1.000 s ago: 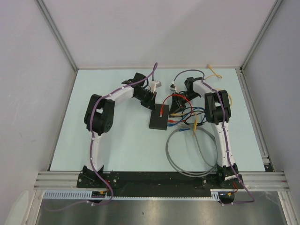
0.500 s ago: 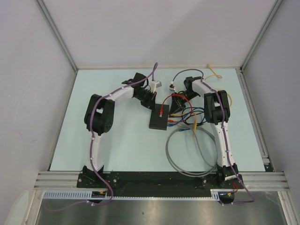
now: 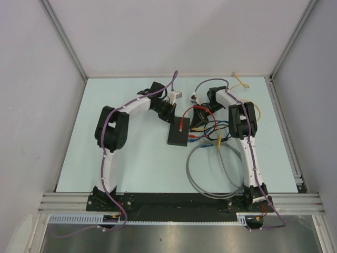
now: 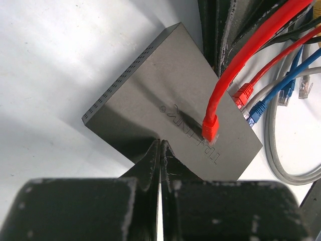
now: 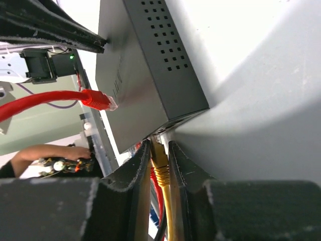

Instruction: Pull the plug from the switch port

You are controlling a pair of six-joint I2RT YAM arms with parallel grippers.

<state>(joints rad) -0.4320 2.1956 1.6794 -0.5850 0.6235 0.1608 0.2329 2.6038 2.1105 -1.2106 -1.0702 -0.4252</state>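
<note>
The switch (image 3: pixel 177 136) is a flat matte-black box lying mid-table; it also shows in the left wrist view (image 4: pixel 150 95) and the right wrist view (image 5: pixel 145 65). My left gripper (image 3: pixel 171 117) is shut, its tips (image 4: pixel 160 143) at the switch's back left corner. My right gripper (image 3: pixel 197 124) is at the switch's socket edge, its jaws (image 5: pixel 159 148) closed round a yellow plug (image 5: pixel 159 161) that sits in a port. A loose red plug (image 4: pixel 210 128) lies on the switch's top, also seen in the right wrist view (image 5: pixel 100 99).
A tangle of red, blue and black cables with loose plugs (image 4: pixel 258 108) lies right of the switch. A grey cable coil (image 3: pixel 210 174) lies nearer the right arm's base. A yellow cable end (image 3: pixel 241 81) lies at the back right. Walls enclose the table.
</note>
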